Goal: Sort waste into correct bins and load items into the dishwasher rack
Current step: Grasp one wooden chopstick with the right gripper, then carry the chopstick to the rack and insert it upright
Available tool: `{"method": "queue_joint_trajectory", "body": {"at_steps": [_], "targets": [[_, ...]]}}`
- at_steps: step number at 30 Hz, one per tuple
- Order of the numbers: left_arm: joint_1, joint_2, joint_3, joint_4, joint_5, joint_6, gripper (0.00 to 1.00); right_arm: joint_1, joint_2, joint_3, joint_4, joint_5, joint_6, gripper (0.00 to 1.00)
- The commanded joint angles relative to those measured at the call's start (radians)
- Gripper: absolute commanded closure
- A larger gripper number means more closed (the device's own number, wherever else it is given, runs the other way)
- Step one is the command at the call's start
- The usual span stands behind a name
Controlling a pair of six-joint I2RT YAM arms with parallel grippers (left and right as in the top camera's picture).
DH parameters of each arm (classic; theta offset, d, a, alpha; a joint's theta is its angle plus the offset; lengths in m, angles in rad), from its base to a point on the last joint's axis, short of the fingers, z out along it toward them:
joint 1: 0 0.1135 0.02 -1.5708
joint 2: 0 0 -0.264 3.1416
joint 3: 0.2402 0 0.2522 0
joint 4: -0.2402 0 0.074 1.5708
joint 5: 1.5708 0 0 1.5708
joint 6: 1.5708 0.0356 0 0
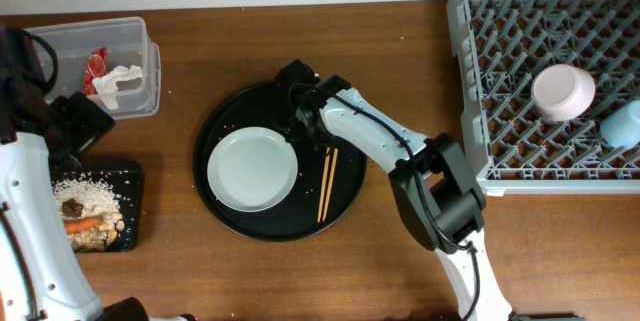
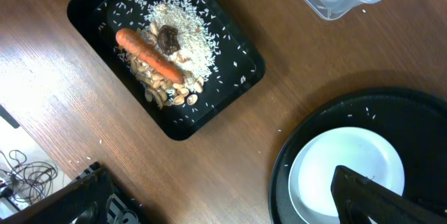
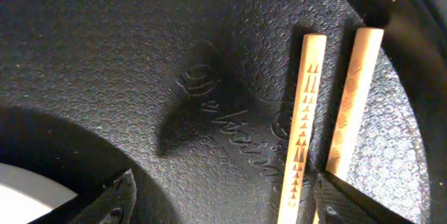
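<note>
Presently: right gripper [image 3: 223,208] over chopsticks [image 3: 302,126], three o'clock on round tray [image 1: 222,126].
Jaws wide, empty, poised apparently for pickup; left gripper [image 2: 223,202] likewise.

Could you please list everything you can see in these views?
Table: one, brown wood, under everything.
Clear tub: one, transparent, top left; holds red wrapper, white tissue.
Flat black tray: one, black, lower left; holds rice-and-nut scraps, orange carrot, brown lump.
Round tray: one, black, centre.
Plate: one, white, on round tray.
Chopsticks: two, light wood, on round tray right of plate.
Rack: one, grey, right.
Bowl: one, pinkish-white, in rack.
Cup: one, light blue, in rack, right edge.
Left tool: one, black, open, above table by flat black tray.
Right tool: one, black, open, over chopsticks' ends.
</note>
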Motion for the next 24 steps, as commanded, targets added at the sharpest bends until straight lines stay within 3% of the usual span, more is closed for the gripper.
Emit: {"method": "queue_joint_trajectory", "body": {"at_steps": [1,7,16,24], "targets": [[0.008,0.005,-0.003,-0.002,-0.018,-0.009,0.01,-0.006,0.041,-0.006,0.002,0.018,0.008,0.2],[0.008,0.005,-0.003,-0.002,-0.018,-0.009,0.01,-0.006,0.055,-0.006,-0.019,0.034,0.009,0.38],[0.008,0.005,-0.003,-0.002,-0.018,-0.009,0.01,-0.01,0.053,0.006,-0.092,0.038,0.007,0.85],[0.008,0.005,-0.003,-0.002,-0.018,-0.009,0.01,-0.015,0.051,0.176,-0.25,0.027,-0.05,0.96]]}}
